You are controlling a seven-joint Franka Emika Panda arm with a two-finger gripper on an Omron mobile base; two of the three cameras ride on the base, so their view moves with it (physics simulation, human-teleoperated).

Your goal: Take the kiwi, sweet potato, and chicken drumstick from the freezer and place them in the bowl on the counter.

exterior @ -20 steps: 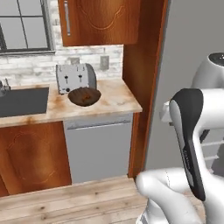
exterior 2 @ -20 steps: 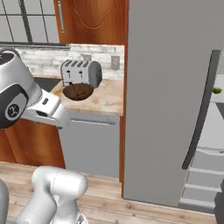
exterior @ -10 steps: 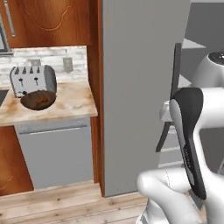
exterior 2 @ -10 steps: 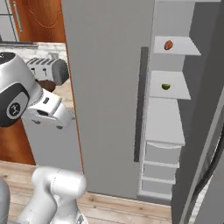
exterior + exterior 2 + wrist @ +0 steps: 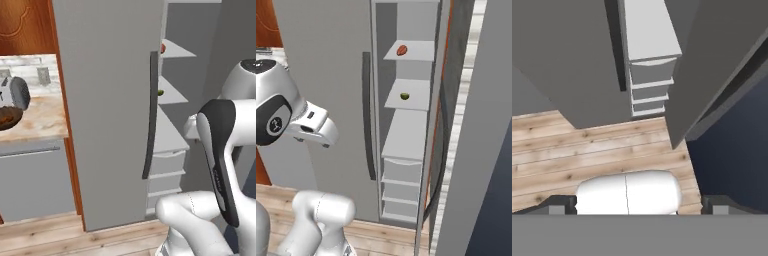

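The freezer (image 5: 331, 60) stands open, its shelves clear in front; the kiwi (image 5: 404, 95) sits mid-shelf, a reddish item, perhaps the sweet potato (image 5: 401, 50), above. The gripper (image 5: 639, 202) is spread and empty, and the base has driven right since earlier.

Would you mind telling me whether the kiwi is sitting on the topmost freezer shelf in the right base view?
No, the kiwi lies on the second shelf of the freezer, below the one holding a reddish item.

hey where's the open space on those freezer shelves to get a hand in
The lowest wide shelf, above the drawers, is bare. The middle shelf has room either side of the kiwi. The top shelf is free right of the reddish item.
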